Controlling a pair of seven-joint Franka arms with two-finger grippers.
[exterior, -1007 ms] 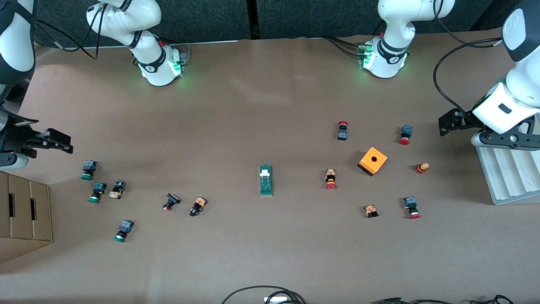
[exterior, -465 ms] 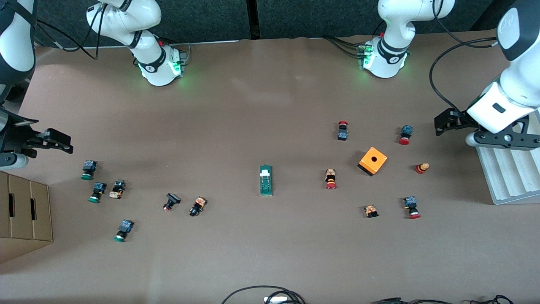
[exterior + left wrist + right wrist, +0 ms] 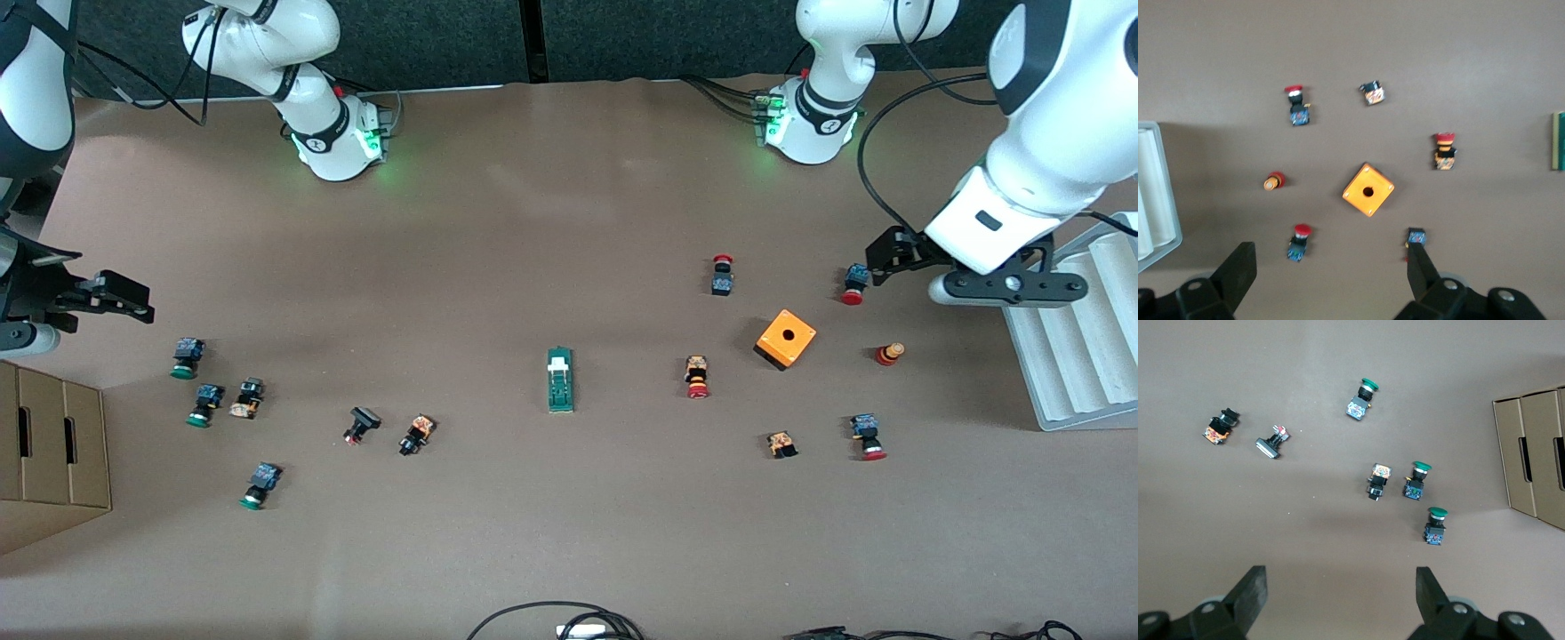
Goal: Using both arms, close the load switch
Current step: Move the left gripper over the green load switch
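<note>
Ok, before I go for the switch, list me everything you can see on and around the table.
load switch: 1, dark green with a white lever, mid-table
cube with a hole: 1, orange, toward the left arm's end
red-capped buttons: 4, around the cube
small knob: 1, red and orange, beside the cube
green-capped buttons: 3, toward the right arm's end
capless button parts: 4, black with orange or red, scattered
ridged tray: 1, grey, left arm's end
cardboard box: 1, brown, right arm's end
cables: black, nearest table edge
left gripper: open, over the red-capped buttons
right gripper: open, over the green-capped buttons
</note>
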